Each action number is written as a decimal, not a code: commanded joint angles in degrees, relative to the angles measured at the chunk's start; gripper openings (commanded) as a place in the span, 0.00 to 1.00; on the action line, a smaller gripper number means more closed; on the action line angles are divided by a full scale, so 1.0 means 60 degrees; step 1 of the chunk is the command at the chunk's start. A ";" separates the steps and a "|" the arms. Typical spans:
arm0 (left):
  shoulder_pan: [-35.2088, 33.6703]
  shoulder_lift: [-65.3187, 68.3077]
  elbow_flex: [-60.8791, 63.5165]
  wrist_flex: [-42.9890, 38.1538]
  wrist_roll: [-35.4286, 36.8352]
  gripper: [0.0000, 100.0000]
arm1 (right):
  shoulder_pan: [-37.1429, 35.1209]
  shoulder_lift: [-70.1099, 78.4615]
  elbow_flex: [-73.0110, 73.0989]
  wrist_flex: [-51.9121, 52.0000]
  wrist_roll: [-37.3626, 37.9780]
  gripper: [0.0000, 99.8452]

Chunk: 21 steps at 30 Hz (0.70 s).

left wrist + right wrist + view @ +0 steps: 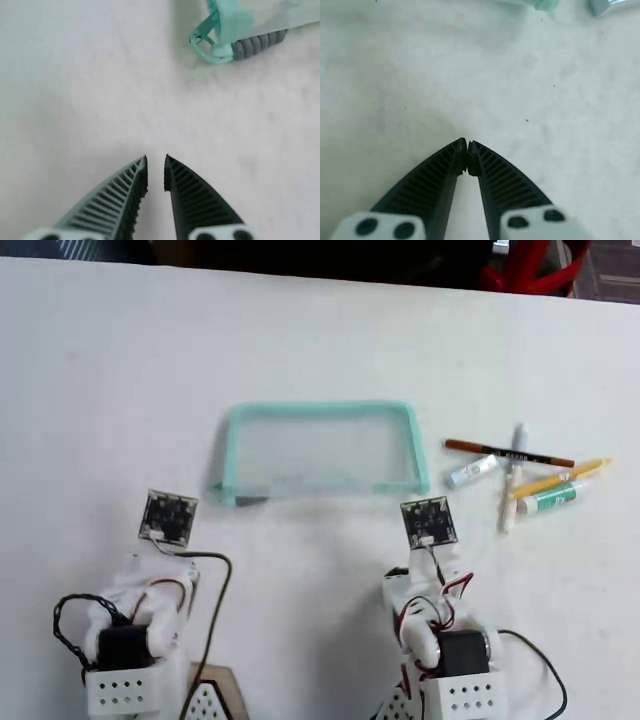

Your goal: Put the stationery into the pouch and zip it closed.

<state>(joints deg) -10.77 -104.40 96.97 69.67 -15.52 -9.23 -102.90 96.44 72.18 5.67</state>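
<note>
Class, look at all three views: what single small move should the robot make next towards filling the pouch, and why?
Probably open the right gripper and start it toward the pens. Its jaws are shut on nothing, the pens lie loose on the table beside the pouch, and this arm sits on their side of the pouch.

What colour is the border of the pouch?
The pouch border is mint green; the high view shows it best.

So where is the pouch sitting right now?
In the high view the pouch lies flat in the middle of the table, with the stationery clustered just to its right.
</note>
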 commanded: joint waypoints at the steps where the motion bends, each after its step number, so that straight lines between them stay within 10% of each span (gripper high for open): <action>1: 0.0154 -0.0007 -0.0469 -0.0366 0.0132 0.07 | 0.0022 -0.0037 0.0073 -0.0037 -0.0015 0.02; 10: 0.0168 -0.0007 -0.1319 -0.0923 -0.1319 0.08 | 0.0022 -0.0037 0.0073 0.0095 -0.0015 0.02; 21: 0.0652 -0.0007 -0.2344 -0.0996 0.2007 0.16 | 0.0022 -0.0037 0.0073 0.0095 -0.0015 0.02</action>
<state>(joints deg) -7.60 -104.48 85.01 64.48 -5.41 -9.23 -102.90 96.44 72.18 5.67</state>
